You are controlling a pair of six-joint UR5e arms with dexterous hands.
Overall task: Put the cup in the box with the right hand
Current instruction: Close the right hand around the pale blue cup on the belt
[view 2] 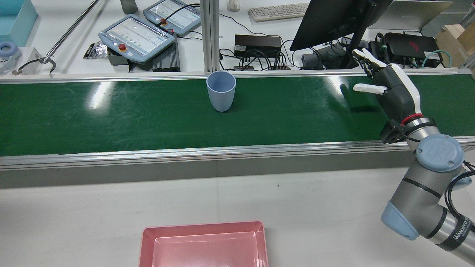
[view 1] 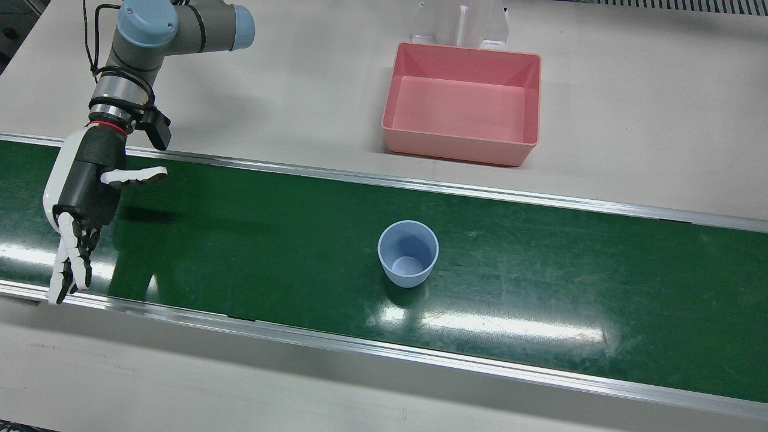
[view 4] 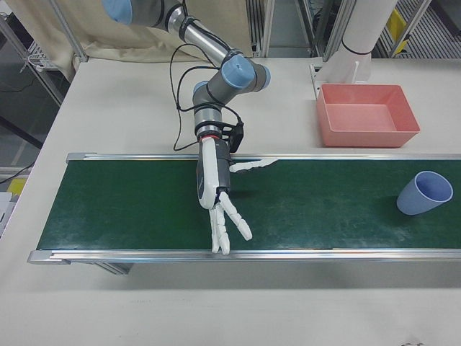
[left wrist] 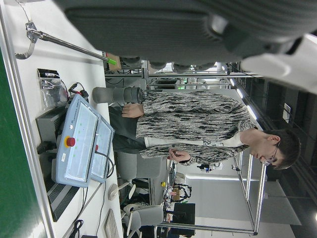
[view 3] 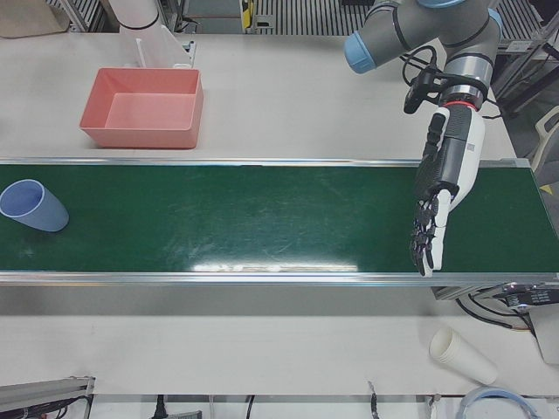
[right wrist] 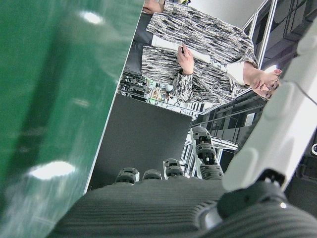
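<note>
A light blue cup (view 1: 408,253) stands upright on the green conveyor belt (view 1: 570,282), near its middle. It also shows in the rear view (view 2: 221,91), the left-front view (view 3: 33,206) and the right-front view (view 4: 425,193). The empty pink box (view 1: 459,147) sits on the white table beyond the belt (view 2: 202,225) (view 4: 367,135). My right hand (view 1: 84,192) is open and empty, fingers stretched out, above the belt's end, far from the cup (view 2: 393,89) (view 4: 216,191). My left hand (view 3: 441,188) is open and empty above the belt's other end.
The belt has raised aluminium rails (view 1: 420,354) along both sides. A white stand (view 1: 462,24) rises behind the box. Teach pendants (view 2: 137,37), a monitor (view 2: 334,18) and cables lie on the desk beyond the belt. Stacked paper cups (view 3: 461,353) lie on the front table.
</note>
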